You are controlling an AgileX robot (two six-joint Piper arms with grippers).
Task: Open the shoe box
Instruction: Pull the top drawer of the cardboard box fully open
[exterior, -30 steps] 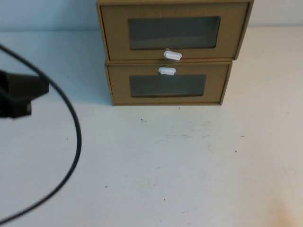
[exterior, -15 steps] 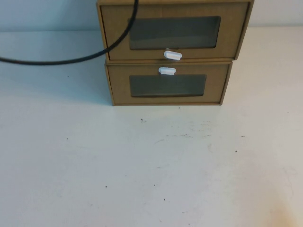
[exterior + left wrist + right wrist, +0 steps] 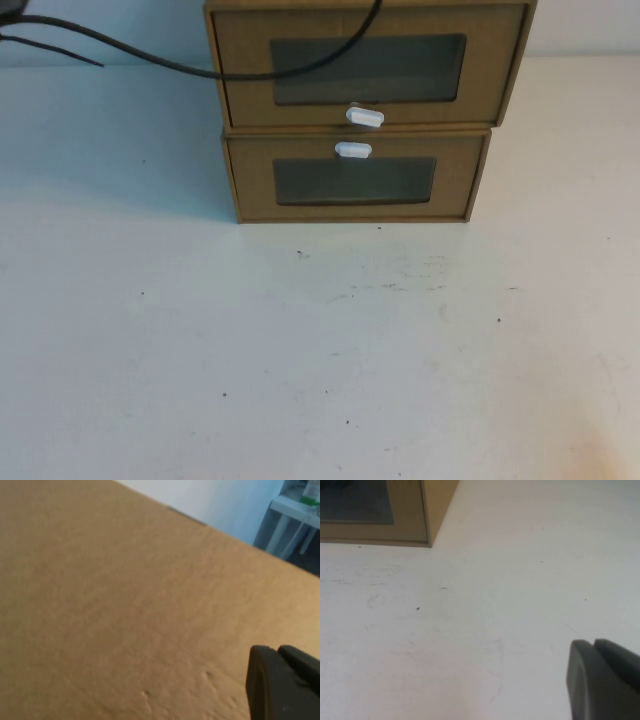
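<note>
Two brown cardboard shoe boxes are stacked at the back of the table in the high view. The upper box [image 3: 368, 65] and the lower box [image 3: 355, 180] each have a grey window. The upper one carries a white handle [image 3: 364, 116], and the lower one has its own handle [image 3: 353, 150]. Both drawers sit flush. Neither gripper appears in the high view. My left gripper [image 3: 277, 650] is shut and empty, close over a flat cardboard top [image 3: 125, 605]. My right gripper [image 3: 594, 642] is shut and empty above the white table, off the lower box's corner [image 3: 437, 505].
A black cable [image 3: 150, 55] runs from the far left across the upper box's front and out of the top of the high view. The white table [image 3: 320, 350] in front of the boxes carries only small specks and scuffs. A white shelf [image 3: 300, 505] stands beyond the cardboard.
The left arm's dark body has moved from the left edge of the high view to its top left corner, where only a bit still shows. Its cable has swung from the near left up across the upper box. The boxes have not moved.
</note>
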